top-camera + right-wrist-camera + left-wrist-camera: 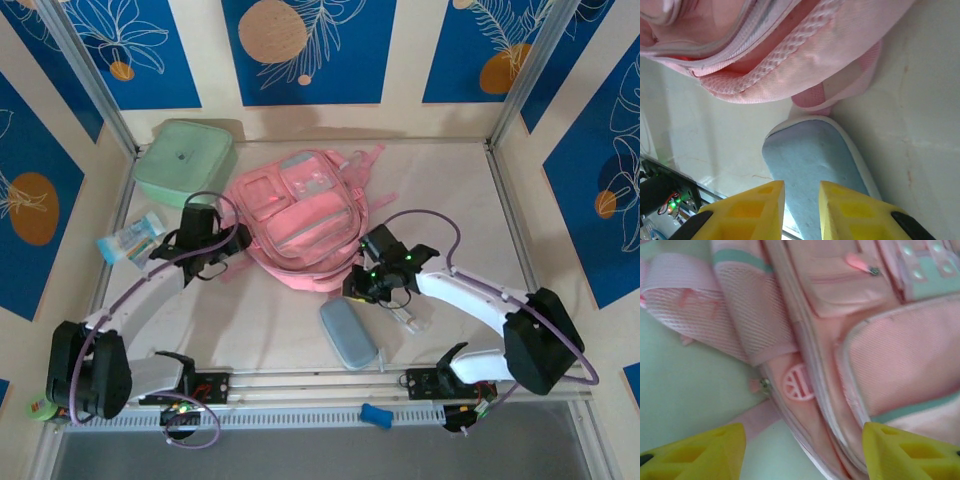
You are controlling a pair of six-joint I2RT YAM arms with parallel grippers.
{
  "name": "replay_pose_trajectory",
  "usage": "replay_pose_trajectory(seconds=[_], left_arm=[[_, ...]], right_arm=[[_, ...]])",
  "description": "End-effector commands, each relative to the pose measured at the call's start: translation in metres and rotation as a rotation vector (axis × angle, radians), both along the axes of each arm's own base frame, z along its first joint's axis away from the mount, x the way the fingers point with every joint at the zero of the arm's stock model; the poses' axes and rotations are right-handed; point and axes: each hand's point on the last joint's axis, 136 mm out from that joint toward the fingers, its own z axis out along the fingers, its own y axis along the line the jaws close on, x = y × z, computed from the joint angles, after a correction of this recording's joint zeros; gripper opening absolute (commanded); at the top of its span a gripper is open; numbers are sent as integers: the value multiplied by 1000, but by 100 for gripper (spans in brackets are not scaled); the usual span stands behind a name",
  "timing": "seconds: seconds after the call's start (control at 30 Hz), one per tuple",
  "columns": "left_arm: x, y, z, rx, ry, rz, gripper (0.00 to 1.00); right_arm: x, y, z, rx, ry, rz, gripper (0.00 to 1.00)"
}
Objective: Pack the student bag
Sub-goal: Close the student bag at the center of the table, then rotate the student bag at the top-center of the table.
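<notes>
Pink student bag (303, 218) lies flat, left gripper (234, 244) at its left edge, right gripper (356, 283) by its lower right corner

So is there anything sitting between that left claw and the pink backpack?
Nothing visible. In the left wrist view the left gripper is open and the student bag lies directly ahead, its edge showing between the yellow fingers.

Left arm (140, 295) stretched forward, left gripper (802, 442) spread wide, right arm (470, 295) bent inward, right gripper (802, 202) parted by a narrow gap, empty.

Pink student bag (300, 225), grey-blue case (347, 333)
</notes>
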Motion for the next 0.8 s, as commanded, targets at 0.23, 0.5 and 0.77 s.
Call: replay_pose_trajectory(seconds=[0.23,0.5,0.77], left_arm=[[61,18,-26,-217,-16,149,63],[92,17,-54,-254,9,182,61],[105,7,-68,-355,2,202,47]], right_arm=[[7,20,9,25,-23,-8,25],[2,26,4,31,1,-1,25],[1,31,-1,40,13,-1,25]])
